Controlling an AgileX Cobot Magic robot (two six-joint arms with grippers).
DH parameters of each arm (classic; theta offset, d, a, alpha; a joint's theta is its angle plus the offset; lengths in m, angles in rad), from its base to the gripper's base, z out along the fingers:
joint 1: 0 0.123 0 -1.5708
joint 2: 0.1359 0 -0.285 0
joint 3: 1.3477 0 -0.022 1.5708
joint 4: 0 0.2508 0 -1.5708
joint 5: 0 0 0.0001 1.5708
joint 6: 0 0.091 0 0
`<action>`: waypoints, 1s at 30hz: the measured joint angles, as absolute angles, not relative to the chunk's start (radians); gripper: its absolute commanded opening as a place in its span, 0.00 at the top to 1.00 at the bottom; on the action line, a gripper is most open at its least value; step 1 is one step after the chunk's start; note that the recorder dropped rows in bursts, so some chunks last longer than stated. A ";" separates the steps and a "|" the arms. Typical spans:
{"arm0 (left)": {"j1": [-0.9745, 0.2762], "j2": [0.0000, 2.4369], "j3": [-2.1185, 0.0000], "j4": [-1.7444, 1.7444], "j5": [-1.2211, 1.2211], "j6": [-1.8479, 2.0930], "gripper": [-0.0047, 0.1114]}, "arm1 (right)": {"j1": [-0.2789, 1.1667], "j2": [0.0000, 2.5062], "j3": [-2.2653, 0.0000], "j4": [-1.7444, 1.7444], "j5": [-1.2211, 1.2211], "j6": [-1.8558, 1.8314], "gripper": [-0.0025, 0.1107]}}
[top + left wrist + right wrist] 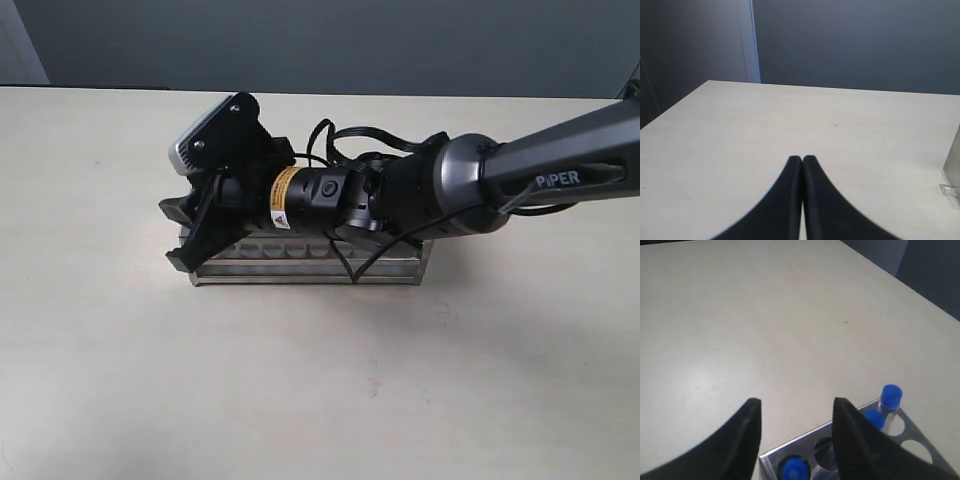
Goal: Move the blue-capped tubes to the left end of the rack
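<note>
Right gripper (796,405), reaching across to the left end of the rack (310,262) on the counter (320,380); jaws apart, grasping nothing. Three blue-capped tubes (891,395) are visible in holes at this end of the rack, one in the corner hole beneath the gripper. Left gripper (802,159) clenched and empty above bare counter.

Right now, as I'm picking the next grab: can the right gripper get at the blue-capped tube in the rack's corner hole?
Probably yes. The right gripper hangs open just over the rack, and the corner blue-capped tube shows between its jaws with nothing covering its cap.
</note>
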State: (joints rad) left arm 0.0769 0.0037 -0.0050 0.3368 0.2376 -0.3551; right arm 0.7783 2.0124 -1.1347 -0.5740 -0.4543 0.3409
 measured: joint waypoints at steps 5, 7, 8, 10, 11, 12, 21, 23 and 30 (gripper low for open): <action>0.077 0.004 -0.005 0.337 0.238 -0.355 0.96 | 0.774 1.917 -1.139 -0.489 -0.400 0.225 0.80; 0.077 0.004 -0.005 0.337 0.238 -0.355 0.96 | 0.753 1.860 -1.144 -0.450 -0.380 0.182 0.85; 0.077 0.004 -0.005 0.337 0.238 -0.355 0.96 | 0.742 1.840 -1.146 -0.435 -0.370 0.176 0.86; 0.077 0.004 -0.005 0.337 0.238 -0.355 0.96 | 0.711 1.801 -1.151 -0.399 -0.331 0.180 0.86; 0.077 0.004 -0.005 0.337 0.238 -0.355 0.96 | 0.700 1.791 -1.151 -0.384 -0.307 0.190 0.86; 0.077 0.004 -0.005 0.337 0.238 -0.355 0.96 | 0.691 1.787 -1.151 -0.372 -0.274 0.199 0.86; 0.077 0.004 -0.005 0.337 0.238 -0.355 0.96 | 0.766 1.870 -1.139 -0.355 -0.165 0.224 0.86; 0.077 0.004 -0.005 0.337 0.238 -0.355 0.96 | 0.781 1.884 -1.139 -0.355 -0.183 0.224 0.88; 0.077 0.004 -0.005 0.337 0.238 -0.355 0.96 | 0.743 1.862 -1.122 -0.355 -0.253 0.211 0.99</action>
State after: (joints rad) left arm 0.0769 0.0037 -0.0050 0.3368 0.2376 -0.3551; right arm 0.7430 1.8618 -1.1215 -0.3551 -0.2528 0.2113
